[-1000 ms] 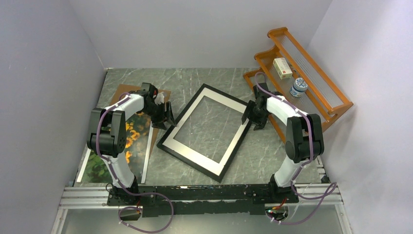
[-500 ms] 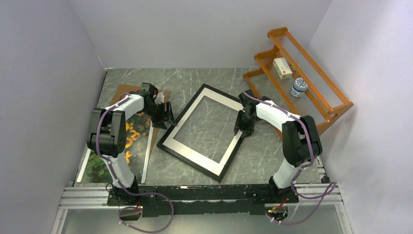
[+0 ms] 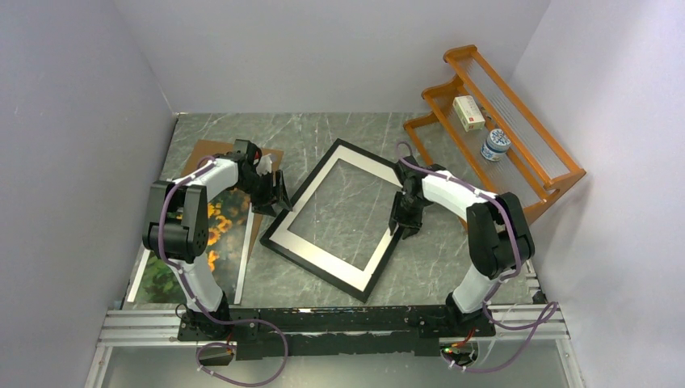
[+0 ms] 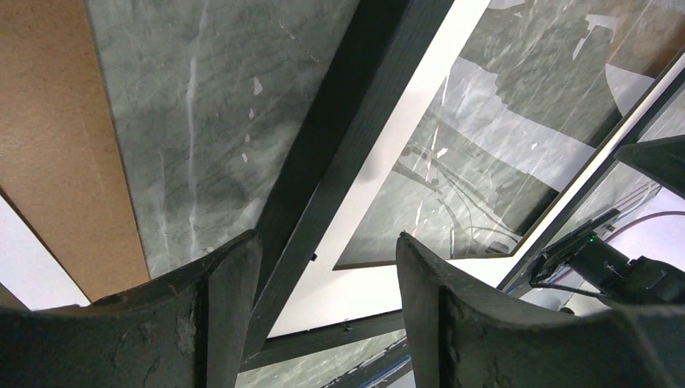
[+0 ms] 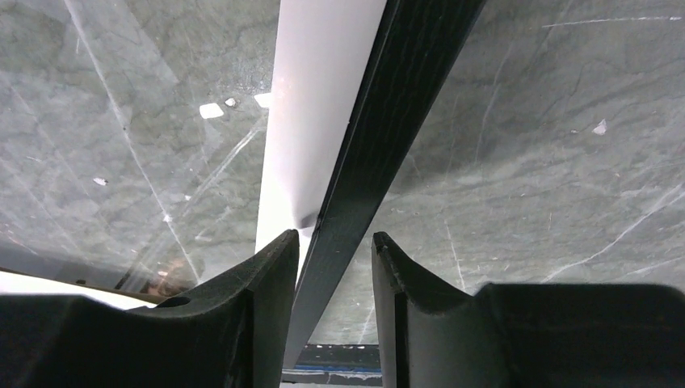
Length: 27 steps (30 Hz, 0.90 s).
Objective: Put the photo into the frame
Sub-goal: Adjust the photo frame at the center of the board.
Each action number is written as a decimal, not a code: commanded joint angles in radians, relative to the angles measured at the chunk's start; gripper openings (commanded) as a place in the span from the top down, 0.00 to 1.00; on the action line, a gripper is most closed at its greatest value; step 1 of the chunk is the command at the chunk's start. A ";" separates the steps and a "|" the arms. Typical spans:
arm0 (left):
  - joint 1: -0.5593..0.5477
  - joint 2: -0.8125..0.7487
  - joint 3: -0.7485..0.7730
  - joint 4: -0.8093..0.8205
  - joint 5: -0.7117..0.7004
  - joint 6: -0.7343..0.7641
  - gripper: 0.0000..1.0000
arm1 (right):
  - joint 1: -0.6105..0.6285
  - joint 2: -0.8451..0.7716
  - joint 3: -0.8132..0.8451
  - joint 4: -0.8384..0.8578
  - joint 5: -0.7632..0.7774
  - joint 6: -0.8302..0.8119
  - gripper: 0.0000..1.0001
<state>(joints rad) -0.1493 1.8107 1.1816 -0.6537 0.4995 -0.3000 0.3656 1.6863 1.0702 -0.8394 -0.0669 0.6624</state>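
1. My left gripper (image 4: 323,267) is spread wide. The black left rail of the frame (image 3: 343,212) runs between its fingers, closer to the left finger, and nothing is pinched.
2. My right gripper (image 5: 333,246) straddles the opposite rail. Its fingers stand only a narrow gap apart with the black edge in that gap, and the white mat border (image 5: 323,97) is on the inner side. I cannot tell whether the pads actually press on the rail.
3. The frame lies flat on the grey marble table (image 3: 347,129), turned at an angle, spanning the space between my two grippers. The table's veins show through the pane.
4. The photo (image 3: 174,275) lies flat outboard of my left gripper, back toward that arm's base and partly under the arm, apart from the frame. Its far end overlaps a brown backing board (image 4: 48,145), which lies just outside my left finger.
5. An orange rack (image 3: 464,56) stands beyond my right gripper on its outer side, well apart.
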 commanded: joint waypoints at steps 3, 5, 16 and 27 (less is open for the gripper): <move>-0.001 -0.044 -0.009 0.017 0.018 0.010 0.33 | 0.019 0.000 0.002 -0.026 0.045 0.021 0.57; -0.001 -0.044 -0.009 0.020 0.020 0.009 0.33 | 0.018 0.007 0.007 -0.025 0.058 0.027 0.57; -0.001 -0.048 -0.014 0.019 0.022 0.009 0.33 | 0.019 0.042 0.047 -0.037 0.136 0.055 0.52; -0.001 -0.042 -0.019 0.019 0.022 0.007 0.33 | 0.016 0.041 0.061 -0.041 0.150 0.060 0.67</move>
<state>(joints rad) -0.1493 1.8099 1.1652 -0.6483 0.4999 -0.3004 0.3847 1.7218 1.0988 -0.8700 0.0219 0.7155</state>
